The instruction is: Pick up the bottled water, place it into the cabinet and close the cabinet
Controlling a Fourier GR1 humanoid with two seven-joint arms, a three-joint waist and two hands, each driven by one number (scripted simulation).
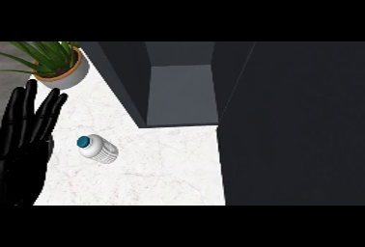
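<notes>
Item: bottled water [98, 149], left-centre of frame on the counter [164, 169], teal cap. Likely light, rigid, slippery; you should grasp mid-body. Left hand [25, 140]: released, fingers straight, resting at left edge.

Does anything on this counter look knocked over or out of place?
Nothing stands out. The water bottle stands on the marble counter, seen from above, with nothing spilled. The potted plant sits upright in the corner, the cabinet stands open, and the left hand rests open at the left edge.
</notes>
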